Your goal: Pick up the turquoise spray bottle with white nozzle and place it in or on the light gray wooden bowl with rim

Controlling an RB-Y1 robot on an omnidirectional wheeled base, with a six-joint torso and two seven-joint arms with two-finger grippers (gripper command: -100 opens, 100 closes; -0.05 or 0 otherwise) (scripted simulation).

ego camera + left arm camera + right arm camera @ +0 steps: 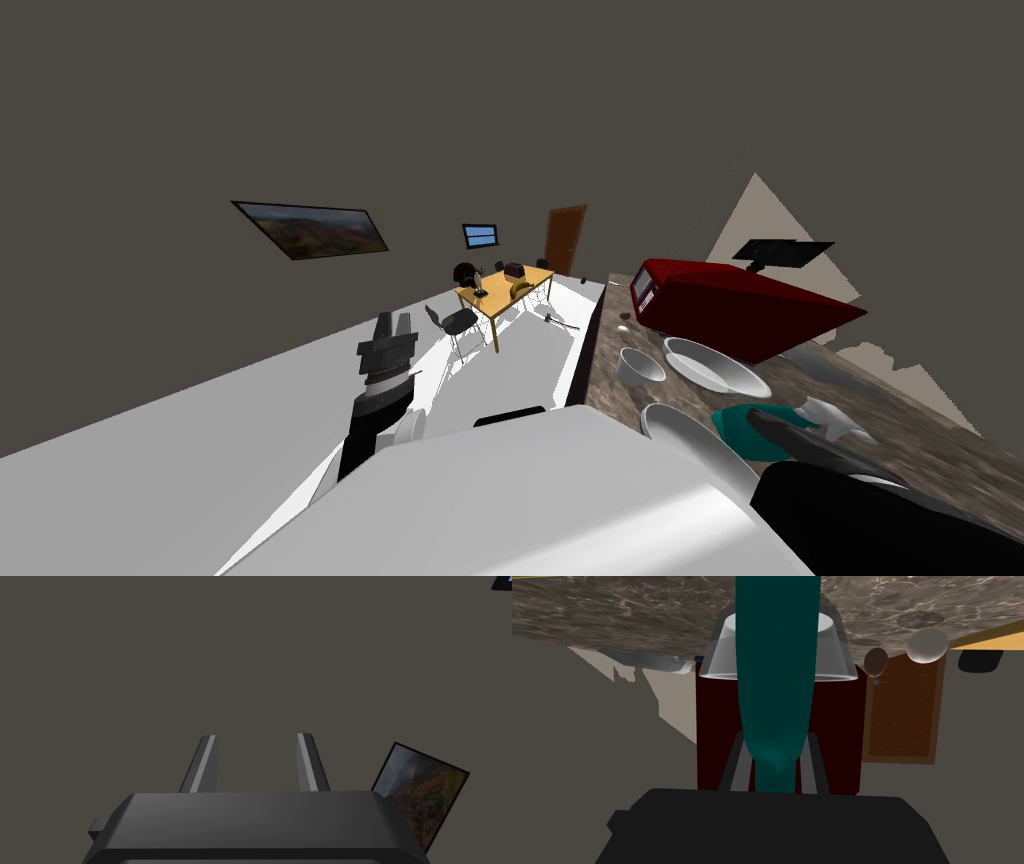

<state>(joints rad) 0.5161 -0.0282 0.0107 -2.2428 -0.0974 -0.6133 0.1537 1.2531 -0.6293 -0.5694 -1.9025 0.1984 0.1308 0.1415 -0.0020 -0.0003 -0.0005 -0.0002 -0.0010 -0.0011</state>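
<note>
The right gripper (774,737) has its two thin grey fingers (737,758) pressed against the sides of the spray bottle (774,666). The bottle is a smooth, deep turquoise body that narrows where the blades pinch it. Its far end is cut off in the wrist view. From the head view its white nozzle (835,420) juts out sideways. I can't tell whether the bottle touches the counter (900,470), a mottled brown stone slab.

Straight beyond the bottle, in front of the glossy red box (740,310), sits the bowl (839,656). It is pale grey and smooth with a flared rim, and the bottle hides its middle. A small round bowl (640,365) stands near the red box, and a third bowl (690,435), partly hidden, lies farther from it. A brown egg (876,661) and a white egg (927,645) rest beside the red box. Well away from the red box, the left gripper (257,761) holds its fingers apart, with nothing between them.
</note>
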